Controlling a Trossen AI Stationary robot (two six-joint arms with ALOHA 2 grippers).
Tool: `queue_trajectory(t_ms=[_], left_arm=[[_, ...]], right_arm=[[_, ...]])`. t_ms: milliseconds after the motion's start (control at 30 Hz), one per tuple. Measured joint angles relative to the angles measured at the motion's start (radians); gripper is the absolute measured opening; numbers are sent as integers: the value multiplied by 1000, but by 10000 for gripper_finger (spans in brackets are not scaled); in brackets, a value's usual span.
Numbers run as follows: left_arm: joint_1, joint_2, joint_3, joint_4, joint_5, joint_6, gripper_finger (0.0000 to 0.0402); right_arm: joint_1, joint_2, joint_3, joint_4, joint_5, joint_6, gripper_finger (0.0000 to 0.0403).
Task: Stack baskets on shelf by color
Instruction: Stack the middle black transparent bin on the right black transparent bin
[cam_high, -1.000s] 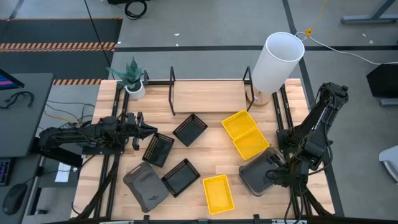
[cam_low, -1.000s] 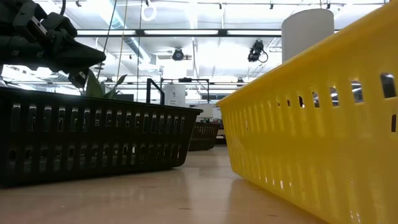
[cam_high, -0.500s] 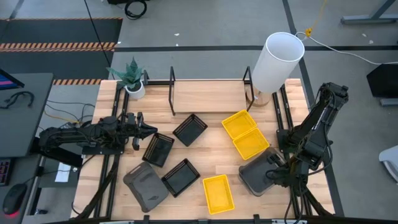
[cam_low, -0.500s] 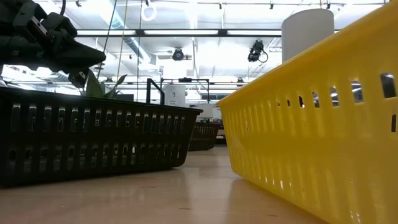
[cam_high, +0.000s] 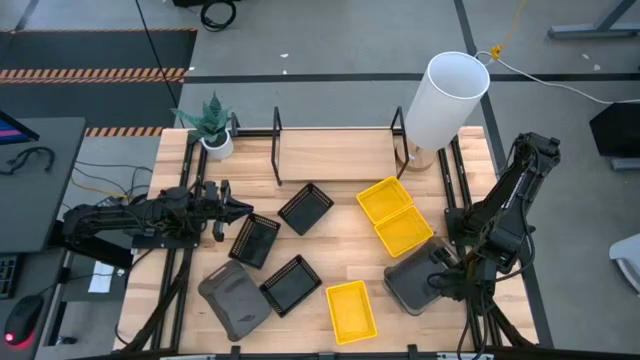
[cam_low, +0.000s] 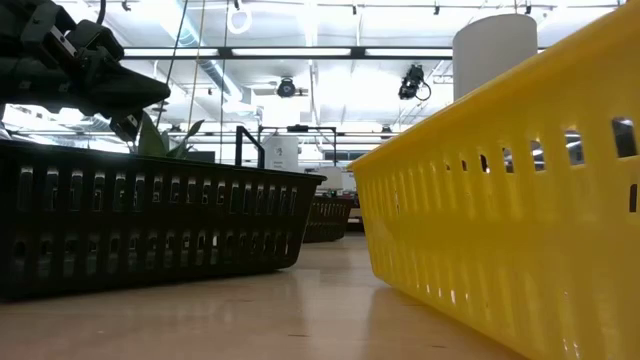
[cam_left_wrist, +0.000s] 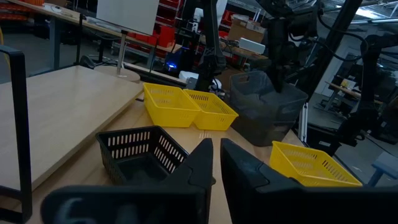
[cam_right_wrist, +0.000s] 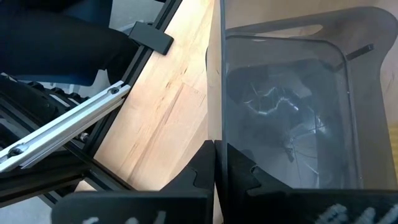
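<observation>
The shelf (cam_high: 335, 155) runs along the table's far side with no basket on it. Two yellow baskets (cam_high: 385, 198) (cam_high: 403, 230) lie side by side near its right end, and a third (cam_high: 350, 310) lies at the near edge. Three black slatted baskets (cam_high: 305, 208) (cam_high: 254, 240) (cam_high: 291, 285) lie left of centre. One dark grey basket (cam_high: 235, 298) lies at the near left. My right gripper (cam_high: 440, 278) points steeply down, shut on another grey basket (cam_high: 410, 285) at the near right. My left gripper (cam_high: 243, 207) hovers level at the left, fingers almost together, holding nothing. My right gripper pinches the grey basket's side wall (cam_right_wrist: 219, 134), the one toward the table's near edge, one finger inside and one outside. The fingers come from above, slanting down. The fingers themselves cover the exact spot. I cannot tell whether the basket's bottom is off the table.
A tall white cylinder (cam_high: 445, 100) stands at the shelf's right end and a potted plant (cam_high: 212, 125) at the far left corner. Black bracket uprights (cam_high: 277, 145) flank the shelf. In the low view, a black basket (cam_low: 150, 220) and a yellow basket (cam_low: 500, 200) stand close in front.
</observation>
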Motion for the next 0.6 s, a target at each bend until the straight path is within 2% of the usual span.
queue_trajectory(t_ms=[333, 600], left_arm=[[0, 0, 0, 0, 0, 0, 30], [0, 0, 0, 0, 0, 0, 38]], right_arm=[[0, 0, 0, 0, 0, 0, 13], [0, 0, 0, 0, 0, 22, 25]])
